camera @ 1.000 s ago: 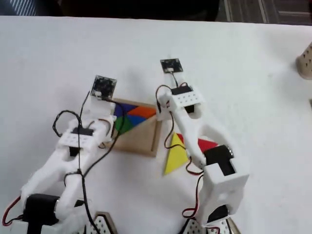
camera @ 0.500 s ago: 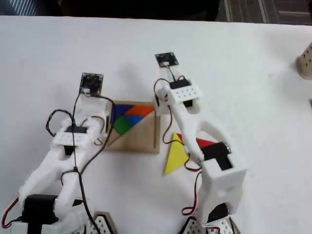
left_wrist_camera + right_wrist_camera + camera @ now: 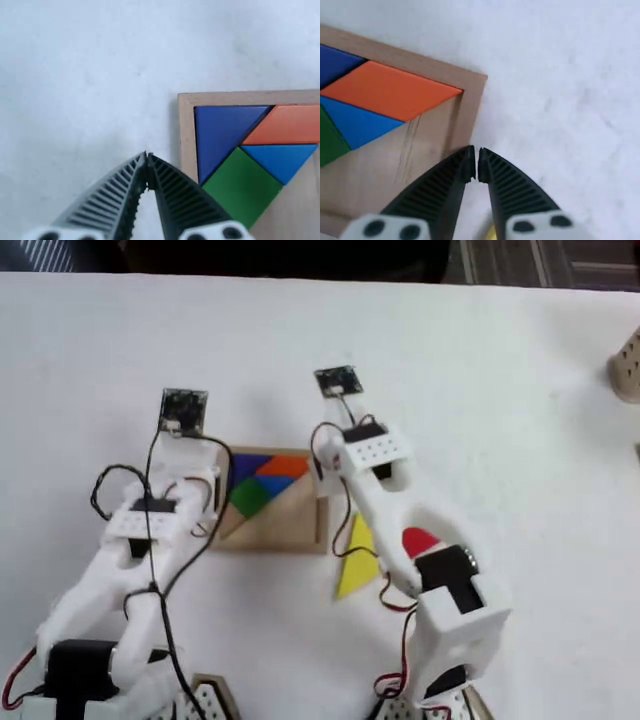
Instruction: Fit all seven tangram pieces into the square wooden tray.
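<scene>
High view. The tray (image 3: 322, 518) sits mid-table (image 3: 500, 390) between the two arms. Four pieces are seated: dark blue triangle (image 3: 243, 466), orange parallelogram (image 3: 288, 467), lighter blue triangle (image 3: 273, 484) and green piece (image 3: 246, 501). The rest of the floor is bare wood. The yellow triangle (image 3: 358, 562) and red piece (image 3: 421, 540) lie outside, just beside the tray's right edge, and the right arm (image 3: 395, 505) partly covers them. Risk: a low sweep of that arm could drag both pieces away from the tray.

Left wrist view. The left gripper (image 3: 147, 158) has its jaws pressed together and holds nothing. It sits over the table just off the tray's rim (image 3: 186, 135), by the dark blue corner. Risk: any drift sideways would shove the rim, so the tray would slide and upset whatever alignment we had planned.

Right wrist view. The right gripper (image 3: 475, 161) is all but closed, with only a sliver between the tips, and it is empty. It is poised over the rim (image 3: 471, 102) near the orange tip. Risk: if it goes down like this it jabs the wood rather than picking anything up. We judge the flat pieces hard to pinch off the table, so slips are likely.
</scene>
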`<state>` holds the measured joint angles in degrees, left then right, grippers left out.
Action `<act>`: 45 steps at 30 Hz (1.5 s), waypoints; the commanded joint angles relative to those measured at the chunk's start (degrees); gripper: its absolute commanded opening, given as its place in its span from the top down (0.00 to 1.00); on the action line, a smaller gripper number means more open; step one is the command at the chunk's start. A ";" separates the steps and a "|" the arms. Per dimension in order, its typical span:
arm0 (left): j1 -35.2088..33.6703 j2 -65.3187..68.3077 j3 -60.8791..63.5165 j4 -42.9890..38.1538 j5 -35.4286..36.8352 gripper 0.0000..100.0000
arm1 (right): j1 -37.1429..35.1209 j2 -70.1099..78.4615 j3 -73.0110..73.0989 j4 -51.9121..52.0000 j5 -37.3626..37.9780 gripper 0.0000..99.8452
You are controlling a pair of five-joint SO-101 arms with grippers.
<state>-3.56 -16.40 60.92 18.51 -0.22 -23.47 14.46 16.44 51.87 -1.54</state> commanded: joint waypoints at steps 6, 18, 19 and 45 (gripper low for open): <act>-0.66 -2.59 -3.16 -1.67 0.79 0.98 | -3.38 -0.57 -0.53 -2.33 -0.53 0.98; -2.42 -2.51 -2.64 -6.07 0.79 0.98 | 8.04 -11.91 5.98 2.33 -0.53 0.98; -2.68 -2.51 -2.64 -6.07 0.79 0.98 | 8.22 -13.49 7.65 2.24 -0.44 0.98; -2.07 -2.07 5.10 -16.70 -10.11 0.98 | 6.90 -28.44 26.81 -0.57 18.11 0.92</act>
<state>-5.41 -16.40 66.29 4.70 -9.54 -16.44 -14.46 46.86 49.76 14.99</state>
